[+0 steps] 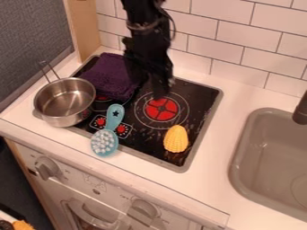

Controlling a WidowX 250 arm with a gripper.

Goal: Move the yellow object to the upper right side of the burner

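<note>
Yellow corn cob [176,139] lies at the front right of a black cooktop [202,99], just outside the ring around a red-centered burner [162,109], its narrow end toward the back. Behind it, a black robotic arm [144,29] descends from the top edge, its pincer [159,87] poised near the burner's far side, well apart from the cob; whether the pincer is spread or closed cannot be told. To the cob's left, a turquoise brush [104,141] stretches across the cooktop's front rim, bristles up and its star-marked handle toward the back, beside two red control marks [121,129]. Farther left, a stainless steel pot [64,117] stands upright at the cooktop's edge, handle toward the back, near a purple cloth [107,74] bunched over the back left corner. The cooktop is set in a white surface [237,99], with a gray sink [238,157] and part of a dark faucet [300,111] at right. White tiles [219,45] line the wall behind, while knobs [142,210] mark the oven front [90,191] below
</note>
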